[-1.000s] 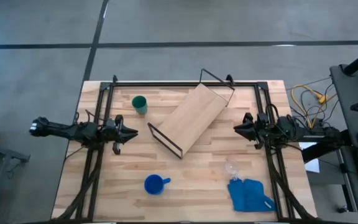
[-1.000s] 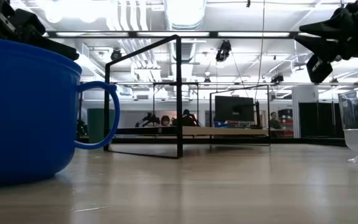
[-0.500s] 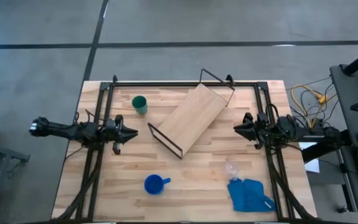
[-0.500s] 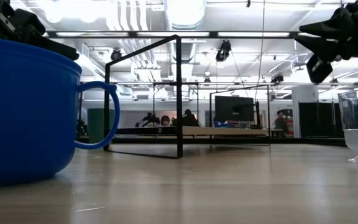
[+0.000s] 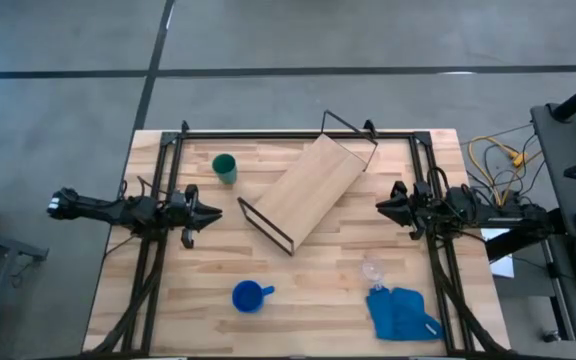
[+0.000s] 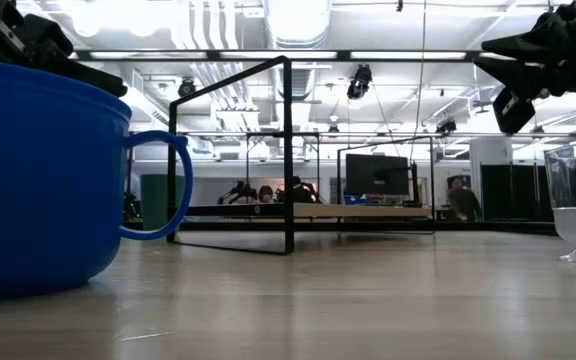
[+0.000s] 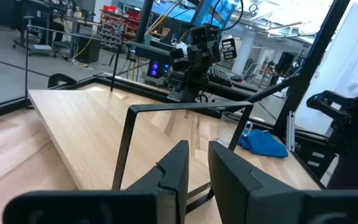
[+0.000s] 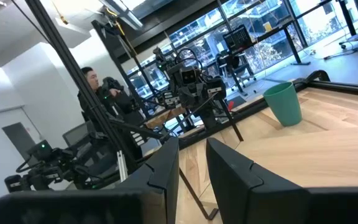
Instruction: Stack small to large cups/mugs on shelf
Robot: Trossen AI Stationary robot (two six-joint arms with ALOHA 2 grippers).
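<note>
The light-wood shelf [image 5: 313,190] with black wire frames at both ends lies slantwise at the table's middle; it also shows in the left wrist view [image 7: 86,130]. The dark green cup [image 5: 225,167] stands upright at the far left, also in the right wrist view [image 8: 284,102]. The blue mug [image 5: 249,296] stands near the front edge, large in the low view [image 6: 38,180]. The clear glass cup [image 5: 373,270] stands at the front right, beside the blue cloth. My left gripper [image 5: 213,212] hovers slightly open left of the shelf. My right gripper [image 5: 380,207] hovers slightly open right of it. Both are empty.
A crumpled blue cloth [image 5: 404,312] lies at the front right corner, next to the glass. Black rails [image 5: 298,133] run along the table's far edge and both sides. A person [image 8: 95,84] sits in the room beyond the table's left side.
</note>
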